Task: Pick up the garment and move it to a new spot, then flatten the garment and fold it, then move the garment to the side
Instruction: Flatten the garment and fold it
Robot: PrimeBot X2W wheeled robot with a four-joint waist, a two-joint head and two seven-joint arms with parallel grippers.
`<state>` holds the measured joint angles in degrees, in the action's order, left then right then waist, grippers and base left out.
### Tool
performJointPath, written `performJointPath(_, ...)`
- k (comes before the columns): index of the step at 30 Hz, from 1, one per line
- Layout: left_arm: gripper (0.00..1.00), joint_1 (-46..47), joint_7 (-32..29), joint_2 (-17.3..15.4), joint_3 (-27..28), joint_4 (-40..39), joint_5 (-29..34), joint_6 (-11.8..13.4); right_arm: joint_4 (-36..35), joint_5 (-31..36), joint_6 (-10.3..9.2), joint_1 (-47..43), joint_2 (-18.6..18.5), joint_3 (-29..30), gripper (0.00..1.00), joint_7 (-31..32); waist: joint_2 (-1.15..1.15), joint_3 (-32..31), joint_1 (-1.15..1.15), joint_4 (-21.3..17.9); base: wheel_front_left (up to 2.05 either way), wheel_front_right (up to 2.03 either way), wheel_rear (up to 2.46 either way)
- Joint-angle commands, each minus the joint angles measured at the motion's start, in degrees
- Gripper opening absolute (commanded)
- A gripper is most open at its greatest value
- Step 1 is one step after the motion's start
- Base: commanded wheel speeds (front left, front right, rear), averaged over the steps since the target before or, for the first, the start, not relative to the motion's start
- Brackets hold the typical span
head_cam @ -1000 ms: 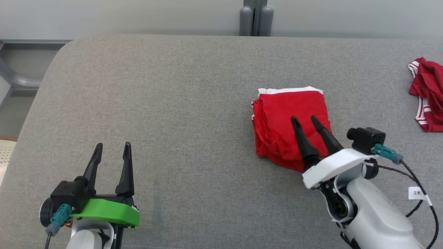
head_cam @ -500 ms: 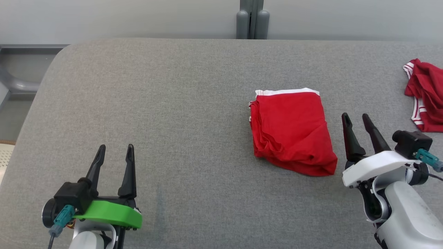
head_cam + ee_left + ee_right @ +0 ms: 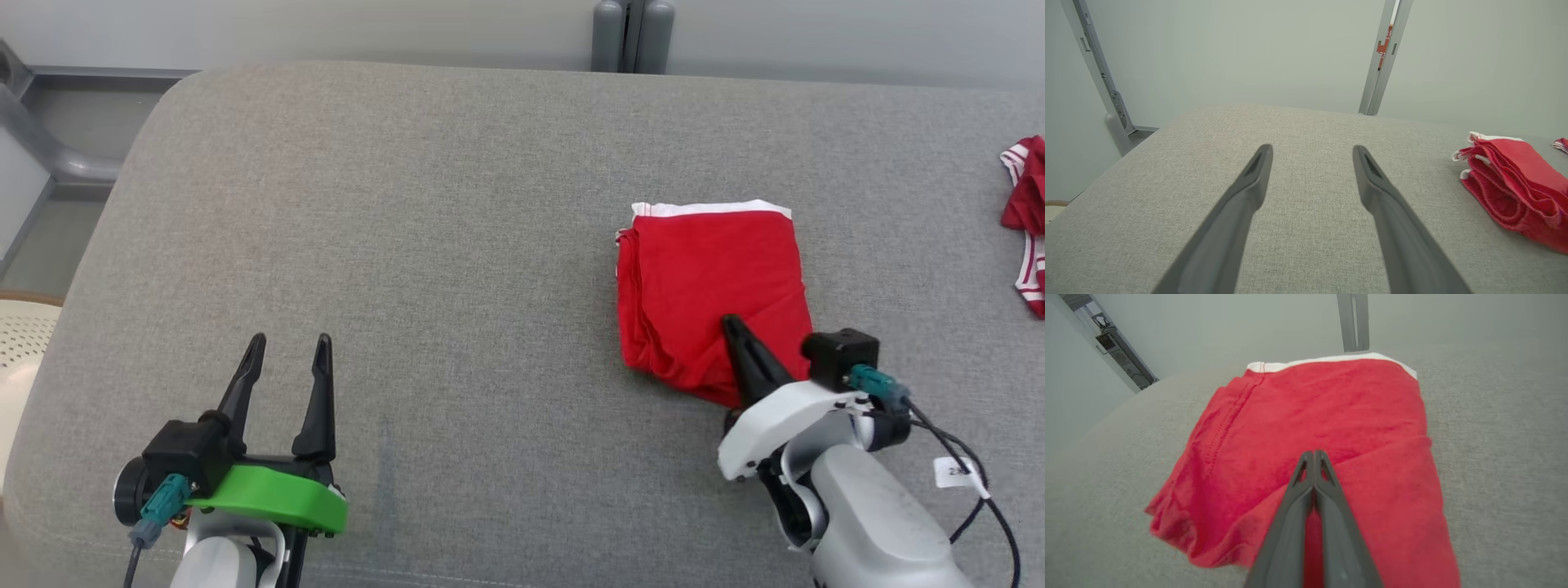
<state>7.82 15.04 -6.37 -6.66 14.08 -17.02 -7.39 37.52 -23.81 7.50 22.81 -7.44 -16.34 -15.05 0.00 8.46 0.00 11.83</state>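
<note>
**Right fingers pressed together over the folded red garment**

Nearest the robot, the left gripper hangs over bare grey cloth at the lower left, its two dark fingers spread wide with nothing between them. The left wrist view shows the same gap, with only the padded table under it.

At the lower right, the right gripper has its fingers pressed tip to tip. In the right wrist view no cloth can be seen pinched between them. The tips lie over the near part of the garment, beside a crease; whether they touch the fabric cannot be told.

The garment is folded into a compact red block right of the table's middle, its white band along the far edge and its stacked folds facing the left arm.

Farther right, at the frame's edge, lies a second red garment with white stripes, crumpled and well apart from the folded one. Beyond the table's far edge stands a grey post.
</note>
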Motion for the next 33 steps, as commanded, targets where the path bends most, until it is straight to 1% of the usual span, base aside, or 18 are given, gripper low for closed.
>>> performJointPath(1,1.0,1.1,0.2,-0.3,-0.1,0.2,-0.1,-0.2,0.4,1.0,-0.04,0.8,0.6,-1.0,0.0,-0.1,0.0,0.3,0.0,0.5,0.0,0.0,0.0)
performJointPath(6,1.0,1.5,0.2,0.0,-0.4,0.3,-0.4,-0.2,0.6,1.0,-0.04,1.2,3.6,-5.6,0.0,-0.2,0.0,0.8,0.0,0.9,0.0,0.0,0.0)
performJointPath(8,1.0,1.7,0.1,0.1,-0.5,0.4,-0.3,-0.2,0.0,1.3,-0.04,1.4,4.0,-7.6,0.0,-0.1,0.0,0.8,0.0,0.9,0.0,0.0,0.0)
performJointPath(12,1.0,1.7,0.1,0.0,-0.5,0.5,-0.2,-0.2,-2.0,-0.2,-0.04,1.7,4.3,-8.7,0.0,-0.1,0.0,0.8,0.0,0.3,0.0,0.0,0.0)
performJointPath(15,1.0,1.5,0.1,-0.2,-0.3,0.3,0.0,-0.2,-4.6,0.0,-0.04,2.1,4.4,-7.4,0.0,-0.2,0.0,0.6,0.0,-0.8,0.0,0.0,0.0)
performJointPath(18,1.0,1.0,0.1,-0.5,0.3,0.3,0.3,-0.2,-8.3,0.9,-0.04,1.7,4.2,-4.5,0.0,-0.2,0.0,0.0,0.0,-2.4,0.0,0.0,0.0)
performJointPath(24,1.0,0.1,0.2,-0.9,1.6,0.1,1.0,-0.2,-15.5,3.7,-0.04,-1.4,1.8,2.8,0.0,-0.1,0.0,-1.1,0.0,-5.7,0.0,0.0,0.0)
performJointPath(25,1.0,0.0,0.1,-0.9,1.8,0.1,1.1,-0.2,-16.4,4.3,-0.04,-2.0,1.5,3.8,0.21,-0.1,0.0,-1.2,0.0,-6.1,0.0,0.0,0.0)
performJointPath(26,1.0,-0.2,0.2,-1.0,2.7,0.1,1.4,-0.2,-18.4,5.5,-0.04,-3.5,0.9,6.2,0.89,-0.1,0.0,-1.5,0.0,-7.3,0.0,0.0,0.0)
performJointPath(27,1.0,-0.3,0.2,-1.0,3.0,0.0,1.5,-0.2,-19.1,5.8,-0.04,-4.2,0.7,7.0,1.0,-0.1,0.0,-1.6,0.0,-7.8,0.0,0.0,0.0)
performJointPath(30,1.0,-0.8,0.1,-1.0,4.4,-0.1,1.9,-0.2,-21.2,6.5,-0.04,-6.3,0.5,8.9,1.0,-0.1,0.0,-2.0,0.0,-9.1,0.0,0.0,0.0)
performJointPath(33,1.0,-1.3,0.1,-1.0,5.5,-0.2,2.0,-0.2,-22.8,7.0,-0.04,-8.2,0.1,9.3,1.0,-0.1,0.0,-2.3,0.0,-10.1,0.0,0.0,0.0)
